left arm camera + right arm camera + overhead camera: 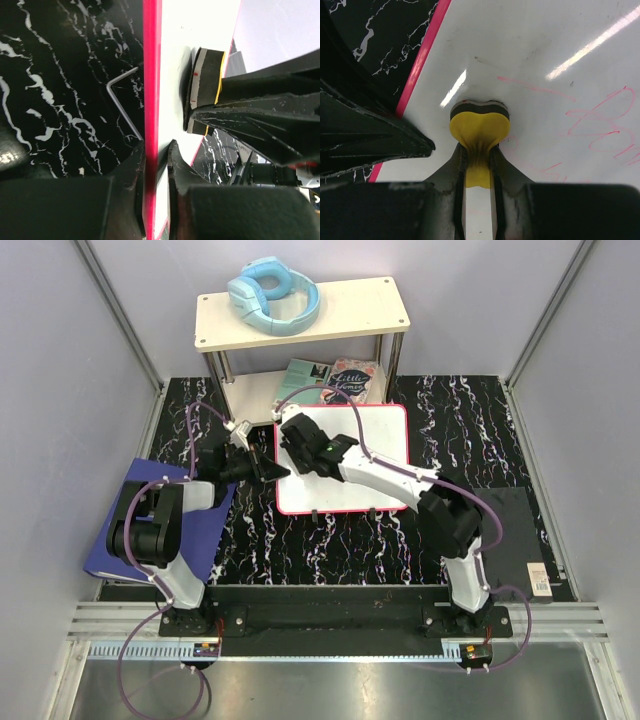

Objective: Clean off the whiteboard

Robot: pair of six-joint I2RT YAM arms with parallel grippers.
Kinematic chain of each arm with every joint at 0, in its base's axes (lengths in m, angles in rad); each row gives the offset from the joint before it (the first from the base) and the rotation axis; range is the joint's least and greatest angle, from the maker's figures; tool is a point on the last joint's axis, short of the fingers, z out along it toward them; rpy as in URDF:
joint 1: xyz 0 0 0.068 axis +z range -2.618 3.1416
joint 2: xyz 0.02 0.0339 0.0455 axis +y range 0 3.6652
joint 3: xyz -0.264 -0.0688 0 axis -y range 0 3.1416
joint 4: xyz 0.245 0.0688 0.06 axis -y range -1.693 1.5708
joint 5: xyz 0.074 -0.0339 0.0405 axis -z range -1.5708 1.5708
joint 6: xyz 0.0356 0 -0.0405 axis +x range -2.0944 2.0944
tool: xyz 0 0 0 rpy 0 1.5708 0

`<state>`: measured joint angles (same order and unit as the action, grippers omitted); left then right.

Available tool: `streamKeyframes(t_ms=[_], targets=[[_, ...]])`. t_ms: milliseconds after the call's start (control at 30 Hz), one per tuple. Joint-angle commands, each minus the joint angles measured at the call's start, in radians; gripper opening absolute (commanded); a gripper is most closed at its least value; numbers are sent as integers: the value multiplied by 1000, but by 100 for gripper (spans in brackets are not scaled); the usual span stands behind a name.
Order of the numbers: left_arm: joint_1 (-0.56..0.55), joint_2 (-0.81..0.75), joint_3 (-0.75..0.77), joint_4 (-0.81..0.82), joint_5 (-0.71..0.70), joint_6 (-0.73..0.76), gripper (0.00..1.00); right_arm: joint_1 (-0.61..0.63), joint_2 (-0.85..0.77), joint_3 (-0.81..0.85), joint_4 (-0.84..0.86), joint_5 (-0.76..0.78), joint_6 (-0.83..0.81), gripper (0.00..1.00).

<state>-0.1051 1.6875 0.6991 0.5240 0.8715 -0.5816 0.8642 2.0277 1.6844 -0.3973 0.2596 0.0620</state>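
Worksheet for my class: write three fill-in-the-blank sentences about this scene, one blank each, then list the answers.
1. The left gripper clamps the ____ by its frame.
2. The right gripper presses a yellow ____ onto the board.
3. Blue ____ lie on the shelf.
Answers: whiteboard; eraser; headphones.

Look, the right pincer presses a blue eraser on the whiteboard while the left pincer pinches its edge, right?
No, the eraser is yellow, not blue; the right wrist view shows it. The right pincer does press it on the whiteboard while the left pincer pinches its edge.
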Motion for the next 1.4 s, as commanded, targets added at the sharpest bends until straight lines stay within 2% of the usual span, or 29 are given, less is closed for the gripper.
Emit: streamKeyframes(t_ms=[0, 133, 300, 400, 533, 1000, 1200, 1367], targets=[[-39, -9, -7, -121, -138, 152, 0, -1, 89, -11, -66, 130, 45, 0], [-38, -8, -9, -124, -146, 152, 0, -56, -6, -138, -35, 194, 61, 0], [-38, -2, -9, -133, -151, 155, 0, -218, -129, -352, 34, 184, 81, 0], [-39, -5, -9, -142, -160, 158, 0, -307, -191, -437, 55, 188, 79, 0], [-38, -3, -4, -156, -163, 164, 0, -367, -244, -496, 77, 168, 75, 0], [-38, -6, 3, -190, -181, 175, 0, -369, -224, -554, 46, 60, 59, 0], [-38, -11, 7, -196, -178, 175, 0, -367, -268, -632, 40, 90, 88, 0], [-39, -9, 7, -193, -172, 172, 0, -367, -270, -603, 37, -19, 91, 0]])
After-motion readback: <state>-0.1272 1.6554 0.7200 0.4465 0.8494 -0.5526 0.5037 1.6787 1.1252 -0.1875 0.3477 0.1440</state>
